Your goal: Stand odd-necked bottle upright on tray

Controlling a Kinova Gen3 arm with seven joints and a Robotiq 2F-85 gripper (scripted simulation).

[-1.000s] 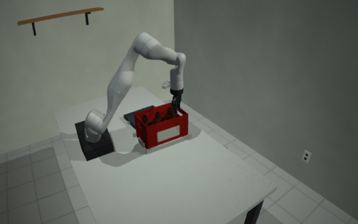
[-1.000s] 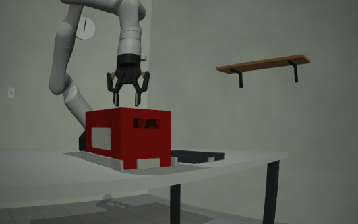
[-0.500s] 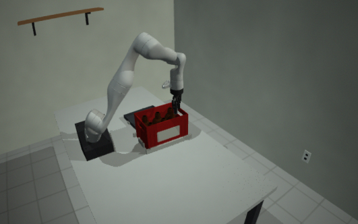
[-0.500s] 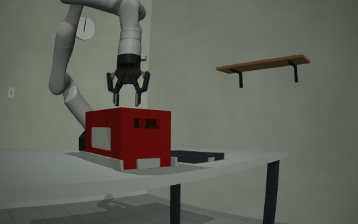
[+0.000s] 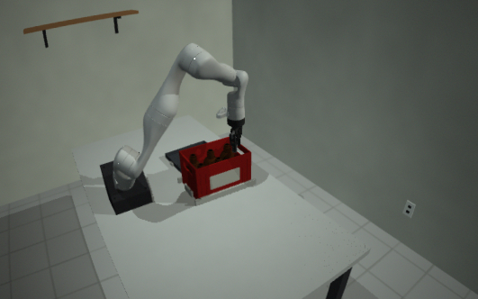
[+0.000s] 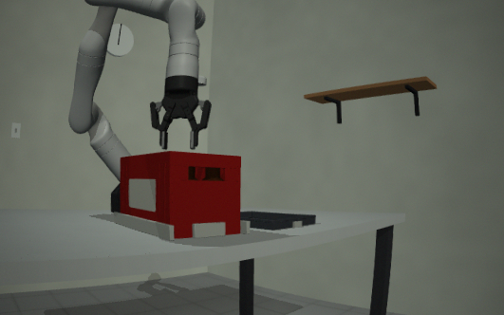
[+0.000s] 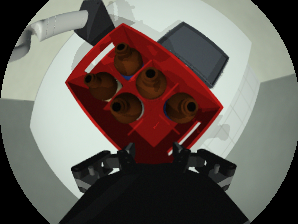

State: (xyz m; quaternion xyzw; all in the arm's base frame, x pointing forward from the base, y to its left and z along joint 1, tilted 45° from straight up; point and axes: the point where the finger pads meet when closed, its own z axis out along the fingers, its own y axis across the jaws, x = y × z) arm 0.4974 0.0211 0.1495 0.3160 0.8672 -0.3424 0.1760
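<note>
The red crate [image 5: 248, 167] [image 6: 204, 201] [image 7: 196, 89] stands on the table. Five brown bottles stand in it, seen in the wrist view: one at the far end [image 7: 128, 60], one at the left [image 7: 102, 86], one in the middle [image 7: 151, 84], one in front of that [image 7: 126, 108] and one at the right [image 7: 181, 107]. The near corner compartment is empty. I cannot tell which neck differs. My gripper [image 5: 235, 148] [image 6: 178, 142] [image 7: 153, 148] is open and empty, pointing down, its fingertips slightly above rim height in the exterior view. The dark tray [image 5: 174, 156] [image 6: 280, 220] [image 7: 194, 50] holds nothing.
The tray lies beside the crate's long side. Low pale strips [image 5: 225, 191] [image 6: 142, 225] run along the foot of the crate. The black arm base [image 5: 128, 195] stands to the left in the top view. A wooden shelf [image 5: 81, 22] [image 6: 370, 90] hangs on the wall.
</note>
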